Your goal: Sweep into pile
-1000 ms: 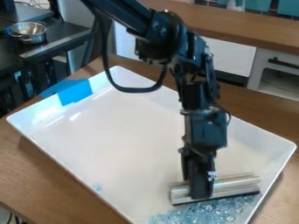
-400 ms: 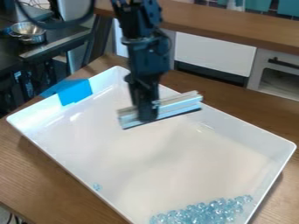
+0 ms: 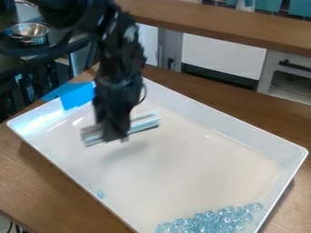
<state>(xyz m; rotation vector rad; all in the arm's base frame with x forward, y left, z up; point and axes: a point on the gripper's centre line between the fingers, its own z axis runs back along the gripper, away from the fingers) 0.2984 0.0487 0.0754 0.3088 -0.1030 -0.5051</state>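
Brown wooden table (image 3: 36, 179): supports white rectangular tray (image 3: 182, 173), walled to contain beads. Black two-finger gripper (image 3: 115, 135), ten o'clock: fingers closed on silver bar-shaped squeegee (image 3: 144, 123), held edge-down for broad sweeping. Clear pale-blue bead pile (image 3: 213, 221), five o'clock; stray beads (image 3: 101, 194), seven.

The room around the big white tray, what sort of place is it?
It looks like a kitchen, maybe one for trying out robots: there's a metal pot, a wooden counter, and a robot arm over the tray.
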